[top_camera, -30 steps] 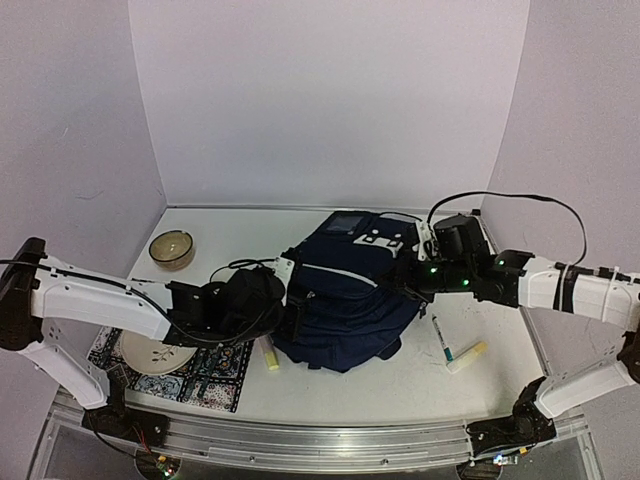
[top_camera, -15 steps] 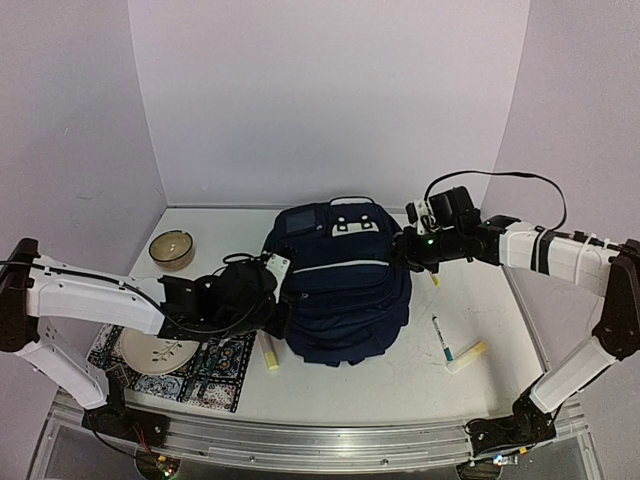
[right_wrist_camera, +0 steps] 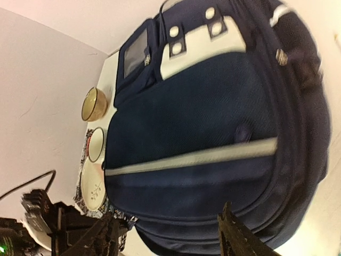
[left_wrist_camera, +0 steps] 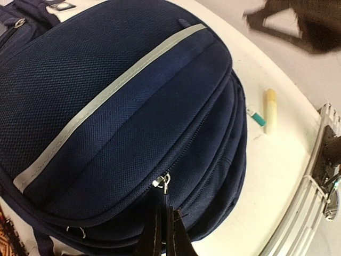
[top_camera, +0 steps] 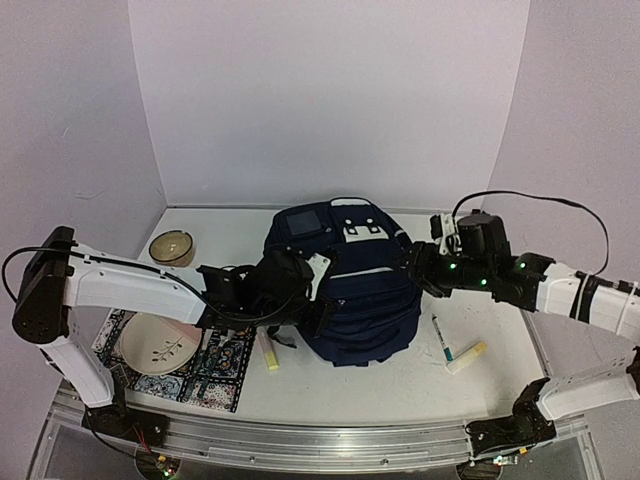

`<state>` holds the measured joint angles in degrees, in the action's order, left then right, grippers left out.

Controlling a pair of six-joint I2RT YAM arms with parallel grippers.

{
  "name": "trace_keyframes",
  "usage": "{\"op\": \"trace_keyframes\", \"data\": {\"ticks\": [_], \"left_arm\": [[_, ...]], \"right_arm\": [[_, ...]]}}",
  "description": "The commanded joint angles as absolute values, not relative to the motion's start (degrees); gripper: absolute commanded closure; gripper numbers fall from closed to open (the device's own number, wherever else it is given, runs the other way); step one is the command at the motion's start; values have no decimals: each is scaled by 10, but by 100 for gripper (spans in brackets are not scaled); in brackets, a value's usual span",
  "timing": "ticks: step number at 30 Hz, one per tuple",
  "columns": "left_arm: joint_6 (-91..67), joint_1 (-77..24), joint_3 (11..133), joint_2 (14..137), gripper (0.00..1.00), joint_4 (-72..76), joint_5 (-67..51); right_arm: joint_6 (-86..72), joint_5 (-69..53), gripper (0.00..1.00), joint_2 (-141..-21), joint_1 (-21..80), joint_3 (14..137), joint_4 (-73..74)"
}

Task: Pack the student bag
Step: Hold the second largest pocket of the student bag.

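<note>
Backpack [top_camera: 360, 300] lies flat mid-table, long axis far to near, handle end far. Dark navy mesh cloth, bulging. A pale stripe [left_wrist_camera: 106, 101] crosses the front, with white snap patches [right_wrist_camera: 200, 40] and a grey-blue square panel [right_wrist_camera: 136, 53] at the far end. The zipper runs I can see look closed.

Left pincer [left_wrist_camera: 165, 213]: clenched, pressed to the backpack's near-left flank, tips right at a zipper pull [left_wrist_camera: 162, 182]. Cannot tell if the tab is pinched. The backpack lies right of it.

Right pincer [right_wrist_camera: 169, 226]: spread wide and grasping nothing, off the right flank, with the backpack to its left.

Judgement: the left arm is nearer the zipper, so opening likely falls to it.

Around it:
- marker [top_camera: 442, 338] and yellow stick [top_camera: 468, 355], near right
- second yellow stick [top_camera: 268, 352], near left
- plate [top_camera: 155, 345] on a patterned mat [top_camera: 215, 375]
- bowl [top_camera: 171, 248], far left
</note>
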<state>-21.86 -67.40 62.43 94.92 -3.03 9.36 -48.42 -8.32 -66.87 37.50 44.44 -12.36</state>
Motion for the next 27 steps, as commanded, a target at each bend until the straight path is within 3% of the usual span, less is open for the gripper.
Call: {"op": "trace_keyframes", "data": {"ticks": [1,14,17,24,26,27], "left_arm": [[-214,-676,665,956,100,19,47],[-218,-677,671,957,100,24,24],[-214,-677,667,952,100,23,26],[-176,-676,629,916,100,-16,115],[-169,-676,614,904,100,-35,150],[-166,-675,606,897,100,-41,163]], "right_arm": [[-601,-31,34,-666,416,378,-210],[-648,-31,32,-773,434,408,-279],[-645,-33,37,-786,433,417,-279],[-614,-14,91,-774,431,433,-241],[-598,-14,100,-769,425,445,-218],[-590,-15,100,-765,421,450,-206]]}}
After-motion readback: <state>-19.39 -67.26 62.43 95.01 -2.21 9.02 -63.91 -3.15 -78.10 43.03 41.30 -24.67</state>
